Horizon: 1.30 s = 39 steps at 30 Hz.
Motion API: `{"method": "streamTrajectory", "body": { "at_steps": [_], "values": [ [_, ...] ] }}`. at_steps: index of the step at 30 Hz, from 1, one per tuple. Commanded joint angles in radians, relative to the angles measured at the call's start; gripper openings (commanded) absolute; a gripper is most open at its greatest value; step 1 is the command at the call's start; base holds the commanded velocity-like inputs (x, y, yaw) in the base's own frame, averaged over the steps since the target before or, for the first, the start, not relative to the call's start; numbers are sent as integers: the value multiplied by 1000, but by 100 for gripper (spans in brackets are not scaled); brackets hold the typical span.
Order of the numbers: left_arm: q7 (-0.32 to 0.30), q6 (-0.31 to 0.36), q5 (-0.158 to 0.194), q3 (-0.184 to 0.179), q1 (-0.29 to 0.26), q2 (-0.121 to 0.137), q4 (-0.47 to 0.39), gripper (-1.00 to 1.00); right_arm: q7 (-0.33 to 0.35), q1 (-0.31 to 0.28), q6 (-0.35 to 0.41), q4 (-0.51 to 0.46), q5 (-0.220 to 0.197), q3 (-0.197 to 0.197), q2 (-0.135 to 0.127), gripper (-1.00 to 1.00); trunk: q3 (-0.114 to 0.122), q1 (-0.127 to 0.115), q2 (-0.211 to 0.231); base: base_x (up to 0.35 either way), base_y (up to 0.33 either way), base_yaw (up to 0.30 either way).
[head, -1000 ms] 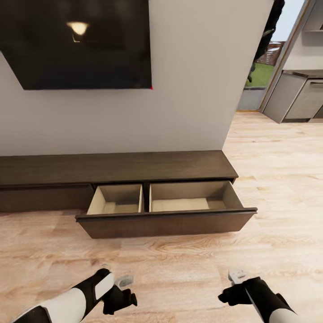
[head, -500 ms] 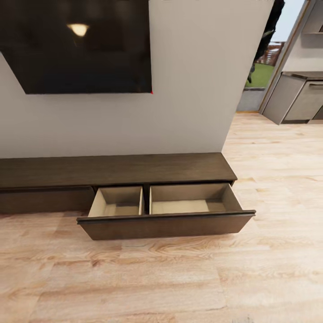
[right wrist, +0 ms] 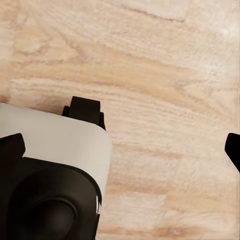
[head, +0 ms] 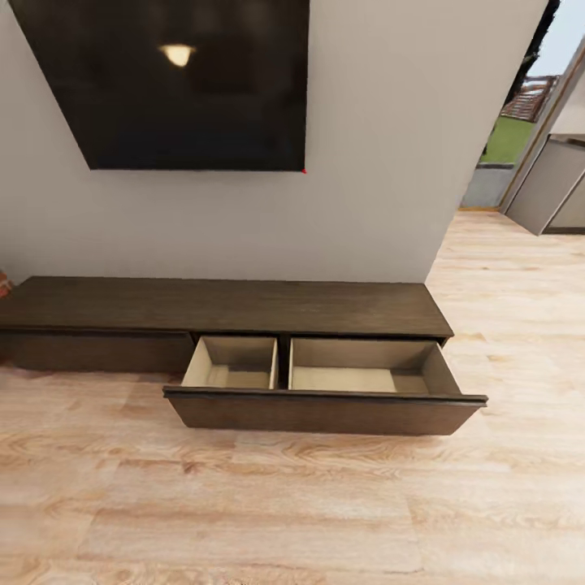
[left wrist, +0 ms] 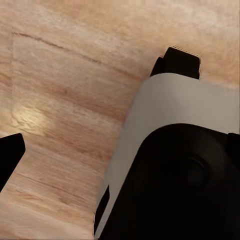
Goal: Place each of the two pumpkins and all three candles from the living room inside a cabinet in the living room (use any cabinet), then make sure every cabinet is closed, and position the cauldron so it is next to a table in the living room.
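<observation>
I see one dark L jaws tip [left wrist: 10,155] over wood floor [left wrist: 65,100], white-black robot body [left wrist: 175,165] beside; width can't tell. R jaws tips [right wrist: 122,147] sit far apart, wide, nothing between. Cabinet [head: 227,305] ahead by wall, drawer [head: 325,394] pulled out, pale compartments bare.

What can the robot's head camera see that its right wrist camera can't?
The head view alone has the long dark cabinet with its drawer pulled out, pale and bare inside as far as can be seen, the black screen on the grey wall and a doorway to outside. The right wrist view alone has a white-and-black part of the robot, close up. Both have the light wooden floor.
</observation>
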Motion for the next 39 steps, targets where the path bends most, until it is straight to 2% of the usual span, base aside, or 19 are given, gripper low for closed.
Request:
{"method": "streamTrajectory", "body": {
  "at_steps": [1,7,8,9,12,17,21,24,39],
  "values": [
    [0,-4,1,0,0,1,1,100,0,0,0,0,-1,0,0,100,0,0,0,0,0,288],
    [0,-10,3,2,0,-7,3,100,0,27,-9,11,3,-1,6,100,0,0,0,0,0,288],
    [0,-11,4,2,0,-11,3,100,0,32,-12,14,2,-1,16,100,0,0,0,0,0,288],
    [-1,-10,4,2,0,-15,2,100,0,43,-15,21,0,-2,36,100,0,0,0,0,0,288],
    [-1,-11,4,3,0,-18,3,100,0,68,-20,23,-1,-5,61,100,0,0,0,0,0,288],
    [-1,-11,4,3,0,-18,2,100,1,70,-43,17,2,-7,74,100,2,0,0,0,0,288],
    [-1,-11,4,3,0,-18,2,100,0,70,-100,26,-2,-9,77,100,4,0,0,0,0,286],
    [-1,-11,4,3,0,-18,2,100,0,70,-103,26,-2,-9,71,100,7,0,0,0,0,271],
    [-1,-11,4,3,0,-18,2,100,0,72,-103,31,-3,-9,79,100,21,0,0,0,0,266]
  ]
}}
